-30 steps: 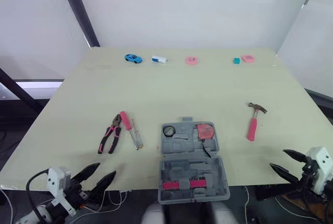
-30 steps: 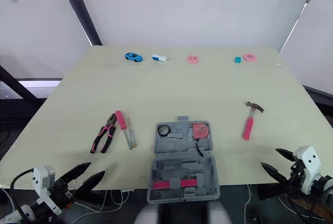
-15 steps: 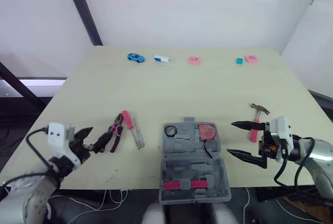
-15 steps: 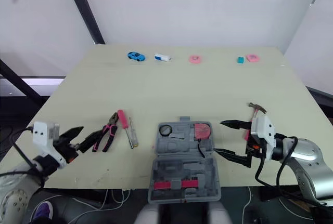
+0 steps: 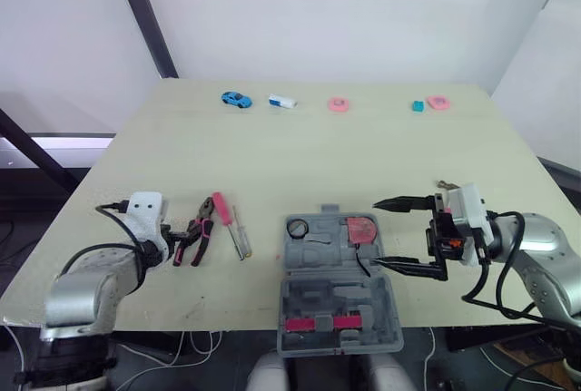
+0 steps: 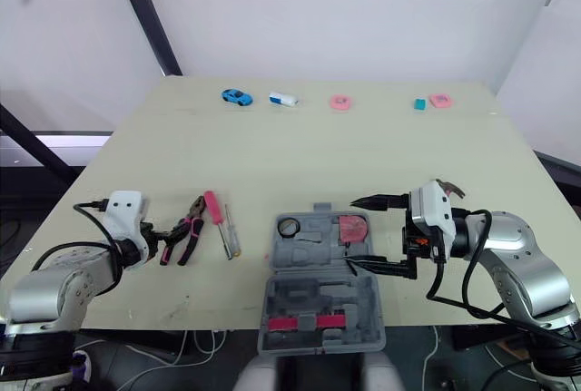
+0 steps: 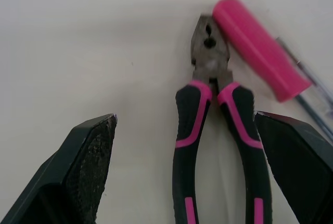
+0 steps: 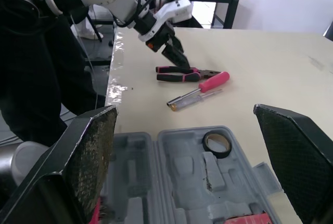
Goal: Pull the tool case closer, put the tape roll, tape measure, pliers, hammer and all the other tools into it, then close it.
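The grey tool case (image 5: pixel 313 296) lies open at the table's front edge, with a black tape roll (image 5: pixel 297 227) and a pink tape measure (image 5: pixel 359 228) in its far half. Black-and-pink pliers (image 5: pixel 198 230) lie left of it, beside a pink-handled screwdriver (image 5: pixel 221 210) and a slim clear one (image 5: pixel 239 239). My left gripper (image 7: pixel 184 116) is open, its fingers either side of the pliers' handles. My right gripper (image 5: pixel 377 231) is open at the case's right side, level with the tape measure. The hammer (image 6: pixel 446 188) is mostly hidden behind it.
Along the far edge lie a blue toy car (image 5: pixel 234 99), a white object (image 5: pixel 280 102), a pink roll (image 5: pixel 338 105), a teal block (image 5: pixel 417 106) and another pink piece (image 5: pixel 438 102). Bare tabletop (image 5: pixel 309 160) spreads between them and the tools.
Both arms have come up from below the front edge onto the table. The left gripper has reached the pliers; the right has moved in to the case's right side.
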Robot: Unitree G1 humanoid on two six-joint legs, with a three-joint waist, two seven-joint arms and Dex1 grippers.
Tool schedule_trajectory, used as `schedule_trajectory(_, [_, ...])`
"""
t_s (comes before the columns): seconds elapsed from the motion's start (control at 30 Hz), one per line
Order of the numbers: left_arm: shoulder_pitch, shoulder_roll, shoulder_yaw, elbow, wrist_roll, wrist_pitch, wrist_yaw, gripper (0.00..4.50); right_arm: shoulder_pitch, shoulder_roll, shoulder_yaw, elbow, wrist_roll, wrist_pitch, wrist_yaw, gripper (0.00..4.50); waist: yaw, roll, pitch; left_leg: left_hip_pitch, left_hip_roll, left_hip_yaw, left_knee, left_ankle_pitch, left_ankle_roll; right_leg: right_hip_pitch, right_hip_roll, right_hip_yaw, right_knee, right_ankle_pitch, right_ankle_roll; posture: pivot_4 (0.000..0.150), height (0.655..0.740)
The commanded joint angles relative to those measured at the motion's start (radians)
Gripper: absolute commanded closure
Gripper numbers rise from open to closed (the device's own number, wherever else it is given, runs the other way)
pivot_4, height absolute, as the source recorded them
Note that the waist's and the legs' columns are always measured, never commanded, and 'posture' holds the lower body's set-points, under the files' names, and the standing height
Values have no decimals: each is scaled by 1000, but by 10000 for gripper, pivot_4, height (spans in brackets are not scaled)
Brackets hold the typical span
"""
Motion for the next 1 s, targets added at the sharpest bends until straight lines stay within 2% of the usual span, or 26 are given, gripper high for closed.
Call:
schedule_trajectory(0.03, [-47,-3,-17,38,17,14,-25,0,-14,-1,-17,-14,6,-11,-9,934,0,0,0,0,0,0,0,0,0,0,0,0,0,0,0,1500,7400])
schedule_trajectory(0.57, [-189,-61,-73,255,109,-17,-59,0,-24,4,-11,-11,-9,-12,-24,934,1,0,0,0,0,0,0,0,0,0,0,0,1,0,0,1500,7400])
schedule_trajectory(0.7, [-182,-71,-66,243,111,11,-63,9596,-22,2,-15,-12,-6,-11,-26,0,1,0,0,0,0,0,1,0,0,0,0,0,1,0,1,1500,7400])
schedule_trajectory(0.73, [-177,-72,-64,235,112,21,-59,15613,-21,2,-15,-12,-7,-11,-26,0,1,0,0,0,0,0,1,0,0,0,0,0,1,0,1,1500,7400])
schedule_trajectory(0.8, [-165,-77,-56,217,110,33,-59,20679,-20,1,-15,-11,-7,-12,-27,0,0,0,0,0,0,0,1,0,0,0,0,0,1,0,1,1500,7400])
schedule_trajectory(1.0, [-130,-85,-15,171,107,54,-55,20811,-26,8,-4,-2,-12,-16,-26,0,-1,0,0,0,0,0,1,0,0,0,0,0,1,0,1,1500,7400])
